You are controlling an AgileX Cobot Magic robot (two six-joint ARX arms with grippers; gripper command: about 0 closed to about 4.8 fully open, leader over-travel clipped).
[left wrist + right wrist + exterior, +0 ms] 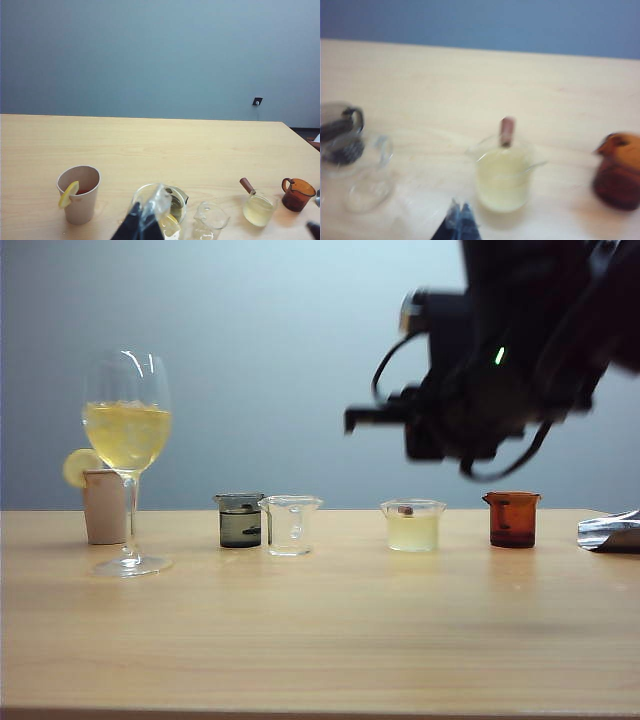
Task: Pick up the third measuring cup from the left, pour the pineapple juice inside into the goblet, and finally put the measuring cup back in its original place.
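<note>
The third measuring cup (412, 525) stands on the table, a squat clear beaker holding pale yellow pineapple juice (411, 533). In the right wrist view the cup (502, 177) shows its brown handle on the far side. My right gripper (460, 222) hangs shut and empty just short of it. In the exterior view the right arm (480, 380) is a dark blur high above the cups. The goblet (127, 430) stands at the left with yellow liquid in it. My left gripper (142, 225) is shut above the goblet (142, 192), holding nothing.
A beige cup with a lemon slice (104, 505) stands behind the goblet. The row also has a smoky-grey beaker (240, 520), an empty clear beaker (290, 525) and an amber beaker (512, 519). Crumpled foil (610, 532) lies at the far right edge.
</note>
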